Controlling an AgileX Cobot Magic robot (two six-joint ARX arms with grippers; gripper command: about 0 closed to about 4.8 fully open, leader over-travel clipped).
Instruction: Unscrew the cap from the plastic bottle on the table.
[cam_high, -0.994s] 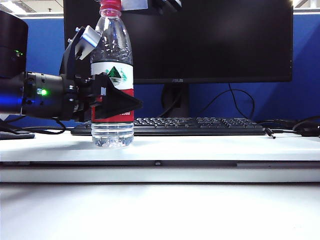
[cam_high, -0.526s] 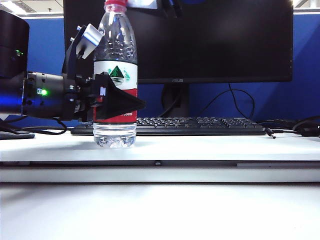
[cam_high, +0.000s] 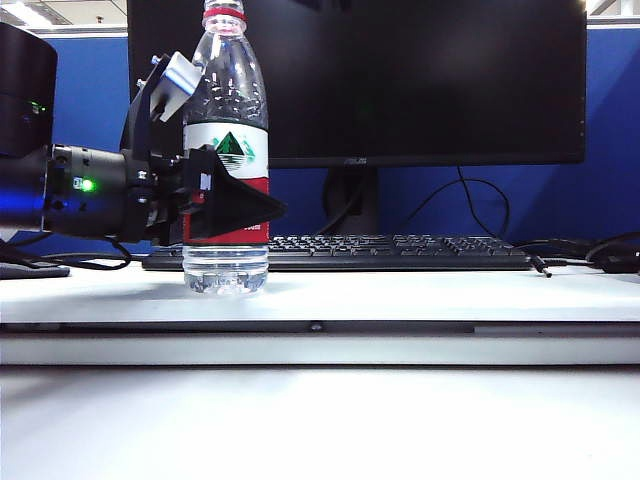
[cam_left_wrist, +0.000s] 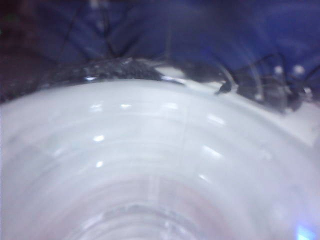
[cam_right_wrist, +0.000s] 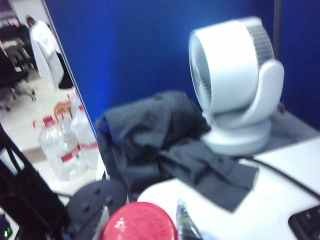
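Evidently to brace it, left gripper (cam_high: 215, 195) had jaws clamped round the upright Nongfu Spring bottle (cam_high: 225, 150) on the tabletop (cam_high: 420, 295); right gripper's jaws held the red cap (cam_right_wrist: 139, 222), already off.

Bright, sharp exterior view; left wrist view blurred, blue-tinted, glints across the plastic bottle (cam_left_wrist: 160, 165).

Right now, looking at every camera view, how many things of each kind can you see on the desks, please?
Bottle held by the left gripper: 1
Red cap: 1
Keyboard: 1
Monitor: 1
White fan: 1
Dark cloth: 1
Spare bottles, blurred: at least 2
Total: at least 8
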